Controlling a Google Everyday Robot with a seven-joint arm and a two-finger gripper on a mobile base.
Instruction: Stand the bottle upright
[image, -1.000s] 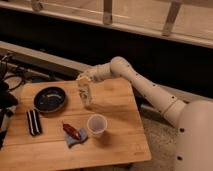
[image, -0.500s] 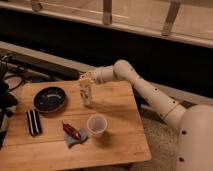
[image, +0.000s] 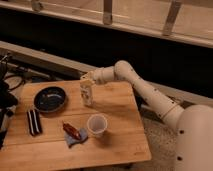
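The bottle (image: 86, 95) is pale and translucent and stands upright on the wooden table (image: 120, 140), just right of the dark bowl. My gripper (image: 86, 79) is at the bottle's top, at the end of the white arm (image: 145, 90), which reaches in from the right. The gripper hides the bottle's cap end.
A dark bowl (image: 50, 99) sits at the table's left. A black flat object (image: 33, 121) lies near the left edge. A red item on a blue cloth (image: 73, 134) and a clear plastic cup (image: 97, 125) stand in front of the bottle. A dark wall runs behind.
The gripper and bottle shifted a little to the right and back. The bottle stays upright under the gripper throughout.
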